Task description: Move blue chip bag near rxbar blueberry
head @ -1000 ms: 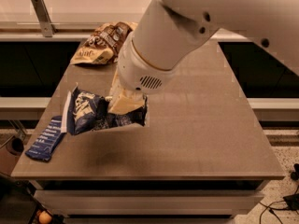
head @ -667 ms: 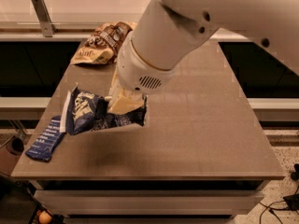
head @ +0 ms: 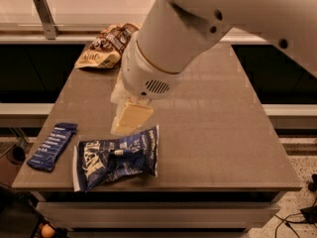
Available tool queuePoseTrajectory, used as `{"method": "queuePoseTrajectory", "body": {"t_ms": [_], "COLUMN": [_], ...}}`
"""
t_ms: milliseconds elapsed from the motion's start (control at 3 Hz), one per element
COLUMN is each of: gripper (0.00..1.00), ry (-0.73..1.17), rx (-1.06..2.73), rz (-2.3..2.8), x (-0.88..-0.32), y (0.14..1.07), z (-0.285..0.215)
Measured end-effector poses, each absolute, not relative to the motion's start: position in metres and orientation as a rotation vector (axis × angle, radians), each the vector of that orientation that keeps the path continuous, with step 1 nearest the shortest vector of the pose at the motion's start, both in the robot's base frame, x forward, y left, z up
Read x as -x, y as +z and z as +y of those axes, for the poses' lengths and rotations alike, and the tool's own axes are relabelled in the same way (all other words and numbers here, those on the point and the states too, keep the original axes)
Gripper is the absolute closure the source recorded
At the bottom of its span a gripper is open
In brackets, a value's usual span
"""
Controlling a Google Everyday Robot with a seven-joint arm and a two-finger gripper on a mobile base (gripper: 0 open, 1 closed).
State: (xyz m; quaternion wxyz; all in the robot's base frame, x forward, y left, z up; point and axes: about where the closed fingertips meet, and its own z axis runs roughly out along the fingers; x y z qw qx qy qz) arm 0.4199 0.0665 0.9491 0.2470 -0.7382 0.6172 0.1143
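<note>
The blue chip bag, crinkly dark-blue foil with white lettering, lies near the table's front-left edge. The rxbar blueberry, a slim flat dark-blue bar with white text, lies just left of it with a small gap between them. My gripper, cream-coloured under the big white arm, hangs right over the bag's upper edge. It no longer touches the bag.
A brown-and-tan chip bag lies at the table's back left. The grey-brown table ends just in front of the blue bag. A metal post stands on the counter behind. The white arm hides the table's middle.
The blue chip bag was held up above the table; now it sits lower, near the front edge and beside the bar. The gripper opened and stayed nearly in place.
</note>
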Motion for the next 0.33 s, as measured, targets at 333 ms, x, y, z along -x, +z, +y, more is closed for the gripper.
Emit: {"method": "queuePoseTrajectory", "body": {"t_ms": [333], "gripper": [0.0], "ry": [0.304], "rx": [2.013], "rz": [1.676], "x": [-0.4181], "y": [0.9528], "z": [0.0677]}}
